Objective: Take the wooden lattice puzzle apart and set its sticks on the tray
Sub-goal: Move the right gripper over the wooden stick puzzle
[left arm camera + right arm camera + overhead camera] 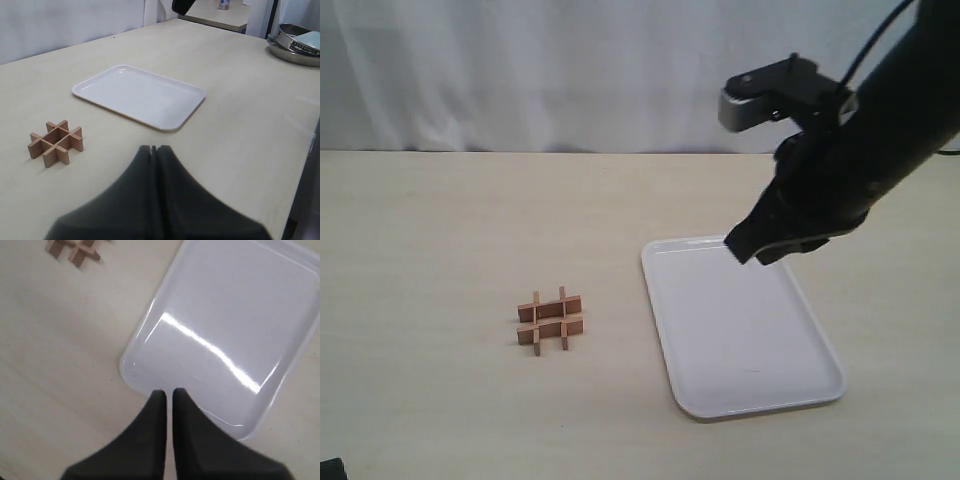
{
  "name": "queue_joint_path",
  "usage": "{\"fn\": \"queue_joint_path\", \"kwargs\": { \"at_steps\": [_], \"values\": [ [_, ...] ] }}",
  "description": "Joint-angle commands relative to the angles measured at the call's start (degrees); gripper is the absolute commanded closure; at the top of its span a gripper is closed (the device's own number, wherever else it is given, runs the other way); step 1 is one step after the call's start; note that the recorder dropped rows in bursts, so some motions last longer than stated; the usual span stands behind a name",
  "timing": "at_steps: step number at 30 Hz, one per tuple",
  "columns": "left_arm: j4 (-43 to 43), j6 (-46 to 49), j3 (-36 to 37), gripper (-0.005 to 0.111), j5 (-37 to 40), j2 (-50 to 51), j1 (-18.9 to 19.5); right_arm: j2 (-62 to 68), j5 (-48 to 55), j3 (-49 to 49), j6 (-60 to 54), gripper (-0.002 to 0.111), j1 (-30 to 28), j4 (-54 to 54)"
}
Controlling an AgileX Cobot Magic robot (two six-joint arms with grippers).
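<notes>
a pale wooden table (440, 220) is filling the scene, with a white curtain hanging behind it.

starting at the left of the exterior view, the wooden lattice puzzle (550, 320) is lying flat on the bare table, its 4 sticks interlocked as a hash sign: 2 are running roughly across the view and 2 are crossing them, pointing toward the camera. it is sitting apart from the tray (750, 350), near that tray's left long rim, and nothing is touching it.

the left gripper (154, 150) is not showing in the exterior view. in its own wrist view its fingers are pressing together with nothing between them, and the puzzle is lying on the table ahead of it, closer than the tray.

further right, the white tray is holding no sticks. the right gripper (752, 246) is hovering above the tray, fingers closed on nothing; from it the puzzle is lying well off to the left and nearer the camera.

judging by this, the left arm is looking like the nearer 1, and either pincer is needing to open before taking a stick end.
</notes>
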Motion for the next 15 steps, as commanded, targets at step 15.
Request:
{"fn": "queue_joint_path", "kwargs": {
  "at_steps": [15],
  "values": [
    [-0.21, -0.16, 0.13, 0.107, -0.43, 0.02, -0.16, 6.62, -21.79, -2.7, 1.17, 0.104, 3.99, 8.16]
  ]
}}
